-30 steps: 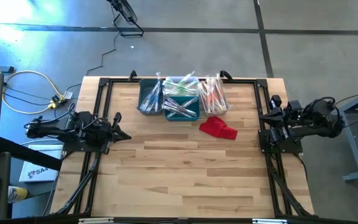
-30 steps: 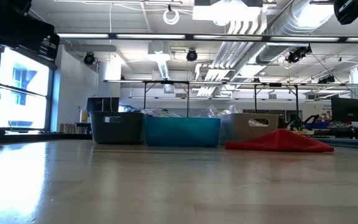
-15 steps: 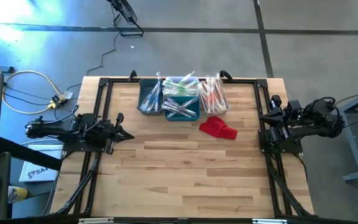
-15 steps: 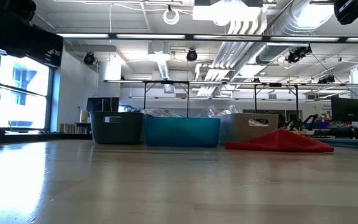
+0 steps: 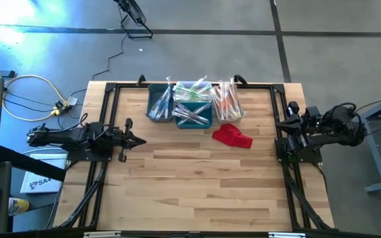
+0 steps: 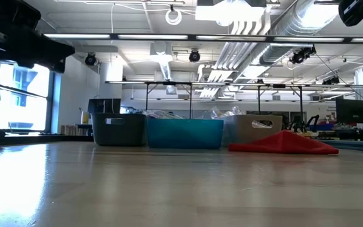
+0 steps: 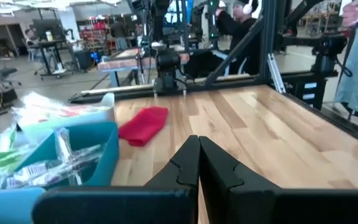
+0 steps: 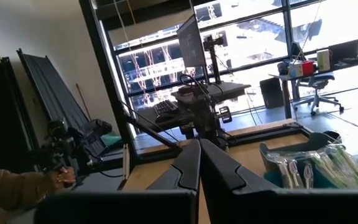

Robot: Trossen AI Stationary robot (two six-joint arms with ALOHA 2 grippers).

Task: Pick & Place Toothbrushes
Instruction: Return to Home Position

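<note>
Table was bare across the middle, so little looked likely to go wrong. Main risk, as a judgement: the left arm, out over the left edge, clipping the black frame if it folded home carelessly. Left gripper was closed tip to tip and held nothing. Right arm sat at the right edge, right gripper likewise pinched closed and empty. Bins stood in a row at the far edge, well apart from both arms, so a knock looked unlikely. Cloth lay just in front of the bins, nearer the right arm; a low sweep could drag it. Toothbrushes lay in the bins, some ends poking over the rims, so a bump could spill them. None seen loose on the table. Nothing stood in either arm's way. A person was beyond the table, clear of it.
</note>
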